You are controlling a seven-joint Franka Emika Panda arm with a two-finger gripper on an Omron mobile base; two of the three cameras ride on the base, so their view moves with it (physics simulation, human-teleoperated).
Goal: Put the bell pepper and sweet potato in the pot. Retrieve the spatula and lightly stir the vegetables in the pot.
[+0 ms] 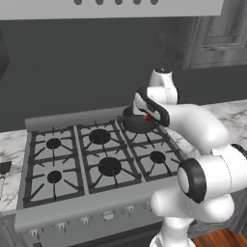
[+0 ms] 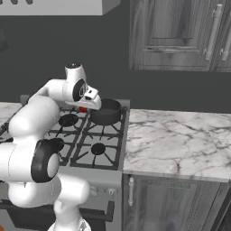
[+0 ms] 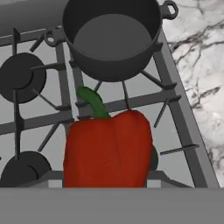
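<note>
Right up against our hand camera sat the bell pepper (image 3: 108,148), glossy red with its green stem curling up and away from us. It hung between our jaws, gripped at a middling width, the pads themselves hidden behind its bulk. From the left base view we caught just a sliver of red under the gripper (image 1: 150,117), and from the right base view the same small red patch showed below the hand.

Beyond the pepper, the pot (image 3: 111,41) stood on a rear burner of the stove (image 1: 101,159), at the corner nearest the marble counter (image 2: 180,140). It was dark, round and upright, with small loop handles at either side. We could see straight down into it from the hand view, and its floor was bare. The pepper was near the pot but not over its mouth; it sat above the grates just in front of the rim.

Our arm reached across the cooktop from the near side, with the hand hovering just beside the pot's wall. Dark cabinets (image 2: 180,36) hung above the counter.
</note>
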